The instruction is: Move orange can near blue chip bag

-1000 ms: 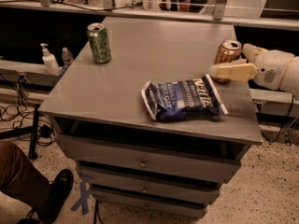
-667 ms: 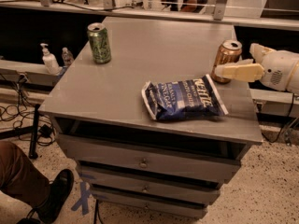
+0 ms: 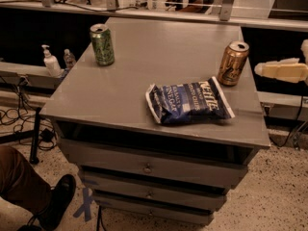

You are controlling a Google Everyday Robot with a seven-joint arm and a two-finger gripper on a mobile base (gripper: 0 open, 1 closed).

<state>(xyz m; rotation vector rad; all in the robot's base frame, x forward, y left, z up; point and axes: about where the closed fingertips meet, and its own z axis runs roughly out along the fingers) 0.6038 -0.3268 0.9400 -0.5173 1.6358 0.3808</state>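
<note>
The orange can (image 3: 233, 63) stands upright near the right edge of the grey cabinet top (image 3: 144, 76). It is just behind the right end of the blue chip bag (image 3: 189, 102), which lies flat at the front right. My gripper (image 3: 262, 70) is at the right edge of the view, off the cabinet top. It is apart from the can, a short way to its right, and holds nothing.
A green can (image 3: 102, 44) stands upright at the back left of the top. Drawers (image 3: 147, 167) sit below the top. A pump bottle (image 3: 50, 61) is on a shelf at the left. A person's leg and shoe (image 3: 36, 196) are at the lower left.
My gripper has moved away from the orange can and drawn back to the right, off the cabinet top. The can stays upright beside the chip bag.
</note>
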